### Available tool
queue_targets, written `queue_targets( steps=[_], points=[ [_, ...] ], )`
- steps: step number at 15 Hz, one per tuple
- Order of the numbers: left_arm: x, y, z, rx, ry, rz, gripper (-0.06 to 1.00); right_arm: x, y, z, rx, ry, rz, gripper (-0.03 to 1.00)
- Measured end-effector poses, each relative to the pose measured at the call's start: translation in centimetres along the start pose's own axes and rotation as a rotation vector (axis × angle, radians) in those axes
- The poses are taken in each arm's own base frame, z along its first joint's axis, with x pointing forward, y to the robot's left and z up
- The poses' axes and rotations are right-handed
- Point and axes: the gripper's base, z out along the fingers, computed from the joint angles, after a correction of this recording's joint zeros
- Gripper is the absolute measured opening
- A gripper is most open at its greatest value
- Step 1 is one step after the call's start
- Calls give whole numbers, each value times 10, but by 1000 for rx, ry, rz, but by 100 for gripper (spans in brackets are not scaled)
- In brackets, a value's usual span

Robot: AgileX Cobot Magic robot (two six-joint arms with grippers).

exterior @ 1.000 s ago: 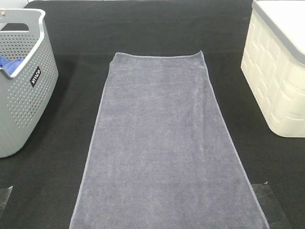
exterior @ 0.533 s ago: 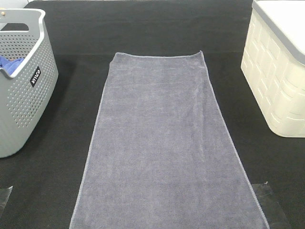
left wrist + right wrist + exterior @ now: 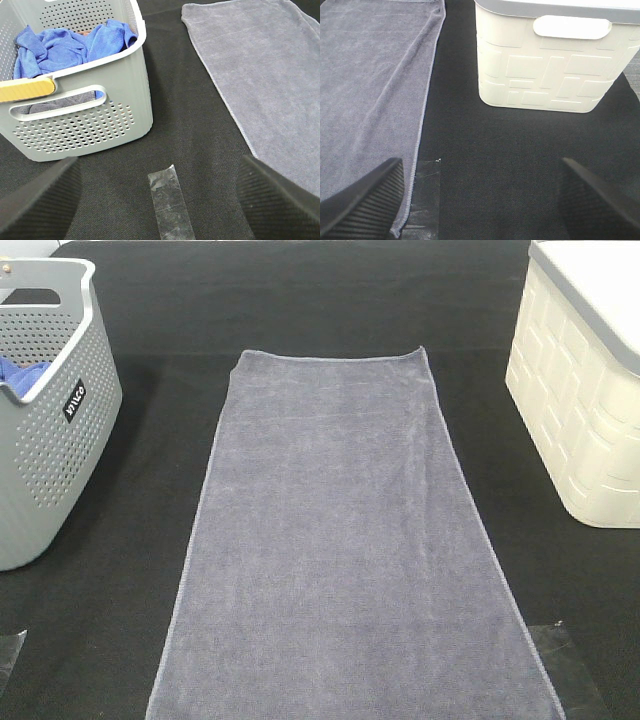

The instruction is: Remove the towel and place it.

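Black woven cloth covers the whole work surface (image 3: 330,300). Large rectangular grey-lavender terry towel (image 3: 340,550) lies spread flat down the middle of it, long way running from the far side toward the near edge, hem stitching visible along both long sides; faint creases near the far end. Nothing touches it.

Grey perforated plastic basket with a white rim (image 3: 50,440) stands at the left edge, well apart from the towel. Bright blue crumpled cloth (image 3: 70,42) sits inside; a yellow strip (image 3: 25,89) shows on the rim over the handle slot. Cream plastic bin with a block-relief wall and grey lid (image 3: 585,390) stands at the right edge, apart from the towel.

Clear tape strips on the black cloth: one near the basket (image 3: 170,205), one just beside the towel's right hem (image 3: 424,192).

Left gripper (image 3: 160,200): jaws spread wide, holding nothing, above the tape by the basket. Right gripper (image 3: 480,200): jaws likewise wide, holding nothing, above bare black cloth between towel hem and cream bin.
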Motion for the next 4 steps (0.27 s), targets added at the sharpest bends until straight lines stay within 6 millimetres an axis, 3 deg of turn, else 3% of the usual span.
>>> queue_targets(
  steps=[4],
  points=[
    [0,0,0,0,0,0,80,0,0,0,0,0,0,78]
  ],
)
